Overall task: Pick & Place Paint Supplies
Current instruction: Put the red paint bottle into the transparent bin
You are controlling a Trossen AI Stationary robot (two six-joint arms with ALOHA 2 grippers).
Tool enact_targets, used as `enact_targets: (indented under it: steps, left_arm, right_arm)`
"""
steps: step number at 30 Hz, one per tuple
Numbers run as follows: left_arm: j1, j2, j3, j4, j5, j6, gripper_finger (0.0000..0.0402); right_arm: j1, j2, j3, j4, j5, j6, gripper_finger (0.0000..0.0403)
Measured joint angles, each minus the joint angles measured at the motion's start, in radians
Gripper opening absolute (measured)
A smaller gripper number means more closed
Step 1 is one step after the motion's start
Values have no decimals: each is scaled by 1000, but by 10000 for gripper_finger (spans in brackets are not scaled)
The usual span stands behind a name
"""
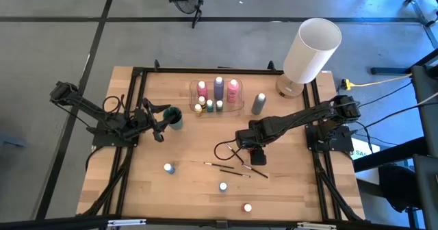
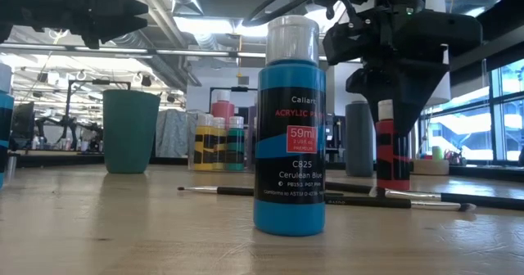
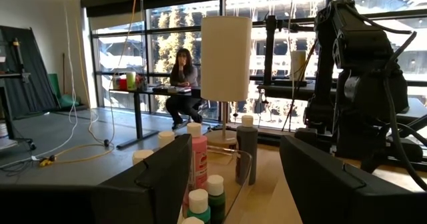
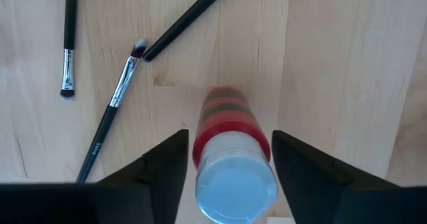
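Wooden table (image 4: pixel 333 64), red bottle (image 4: pixel 230 127) between right pincer (image 4: pixel 230 161) fingers

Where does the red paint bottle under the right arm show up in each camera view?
High view: not identifiable; the right tool covers that spot, right of centre.
Low view: red paint bottle at right, standing on the table beneath the right tool.
Left wrist view: not in it.
Right wrist view: bottom centre, seen cap-first between the tool's fingers.
Shared landmark: the paintbrushes lying beside it.
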Motion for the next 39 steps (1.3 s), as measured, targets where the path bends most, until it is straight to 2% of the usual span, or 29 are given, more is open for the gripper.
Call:
enact_targets:
  steps: [14,39]
  left_arm:
    - [0,0,0,0,0,0,224]
    - [0,0,0,0,0,0,224]
  right_arm:
    - [0,0,0,0,-2,0,166]
    - [1,-1,0,0,-25,-3,161]
